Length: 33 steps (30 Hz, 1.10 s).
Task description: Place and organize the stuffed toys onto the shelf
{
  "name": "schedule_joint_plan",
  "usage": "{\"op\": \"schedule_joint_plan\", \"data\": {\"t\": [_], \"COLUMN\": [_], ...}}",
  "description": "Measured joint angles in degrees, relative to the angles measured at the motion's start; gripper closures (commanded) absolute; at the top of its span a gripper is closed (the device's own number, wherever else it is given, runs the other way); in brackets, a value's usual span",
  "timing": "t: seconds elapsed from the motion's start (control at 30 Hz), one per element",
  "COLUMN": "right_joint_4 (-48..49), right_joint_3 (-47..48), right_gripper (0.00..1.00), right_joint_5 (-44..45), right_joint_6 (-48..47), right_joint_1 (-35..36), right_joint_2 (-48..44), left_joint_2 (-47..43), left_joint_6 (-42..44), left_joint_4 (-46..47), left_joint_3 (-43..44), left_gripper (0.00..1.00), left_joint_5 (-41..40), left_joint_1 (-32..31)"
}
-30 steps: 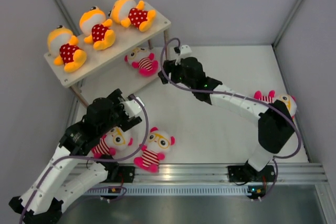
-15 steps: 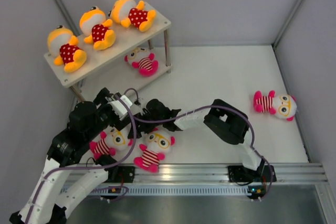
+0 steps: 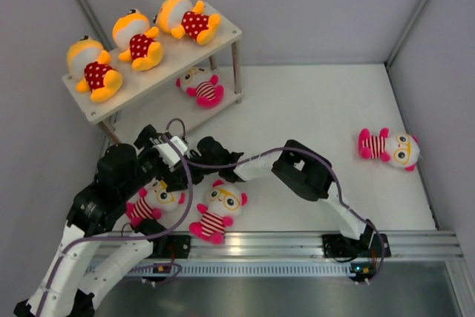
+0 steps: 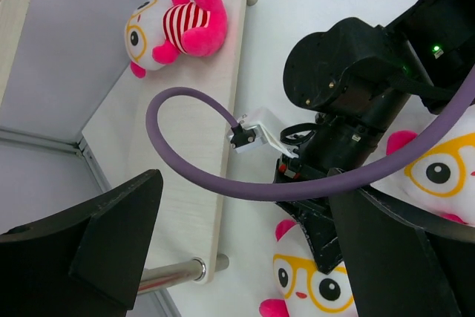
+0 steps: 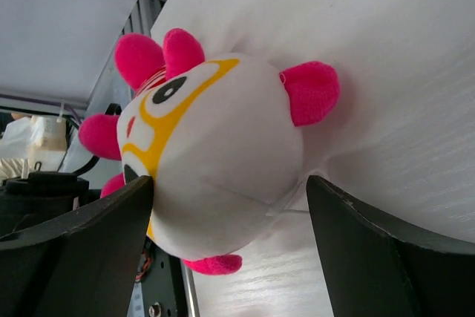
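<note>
Three orange-yellow stuffed toys (image 3: 137, 38) sit on the top board of the shelf (image 3: 226, 33). One glasses toy (image 3: 200, 85) lies on the lower board, and also shows in the left wrist view (image 4: 174, 27). Two glasses toys lie at the near left: one (image 3: 157, 198) partly under the arms, one (image 3: 217, 209) beside it. Another (image 3: 390, 146) lies far right. My right gripper (image 3: 194, 168) is open with its jaws either side of the left toy's head (image 5: 223, 161). My left gripper (image 3: 169, 157) is open and empty just above.
My right arm stretches across the table in front of the shelf, its purple cable (image 4: 193, 154) looping under the left wrist camera. The shelf's metal leg (image 4: 174, 272) and lower board (image 4: 185, 176) are close by. Grey walls enclose the cell; an aluminium rail (image 3: 297, 243) runs along the near edge.
My right arm swung from the shelf's lower tier down to the near left, and its open jaws now straddle the toy's head. My left arm rose slightly.
</note>
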Motion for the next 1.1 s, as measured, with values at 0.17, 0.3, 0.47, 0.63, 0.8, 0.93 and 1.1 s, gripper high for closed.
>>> {"op": "schedule_joint_plan", "data": {"t": [0.17, 0.3, 0.47, 0.63, 0.8, 0.93, 1.1], "right_joint_4": [-4.81, -5.46, -7.91, -21.70, -39.15, -48.92, -57.13], "right_joint_3": [2.43, 2.64, -7.58, -15.65, -12.52, -8.26, -4.92], "right_gripper": [0.52, 1.00, 1.00, 1.00, 1.00, 1.00, 1.00], "right_joint_5": [0.74, 0.66, -1.36, -4.90, -7.21, -9.62, -12.28], "right_joint_6": [-0.87, -1.42, -3.65, -12.79, -26.29, -33.11, -39.69], "right_joint_1": [0.00, -0.02, -2.16, -11.93, -26.84, -32.44, -33.42], "right_joint_2": [0.52, 0.35, -8.35, -26.14, -41.07, -45.53, -46.23], "left_joint_2": [0.00, 0.02, 0.55, 2.80, 3.96, 4.20, 4.26], "left_joint_6": [0.02, -0.02, 0.52, 3.89, 13.40, 23.98, 36.22], "left_joint_4": [0.00, 0.00, -1.01, -3.80, -4.81, -5.14, -5.55], "left_joint_3": [0.00, 0.00, 0.09, 0.09, -0.68, -1.27, -1.62], "left_gripper": [0.02, 0.02, 0.02, 0.02, 0.02, 0.02, 0.02], "left_joint_5": [0.09, 0.44, 2.47, 7.56, 12.09, 15.26, 19.10], "left_joint_1": [0.00, 0.00, 0.00, 0.00, 0.00, 0.00, 0.00]}}
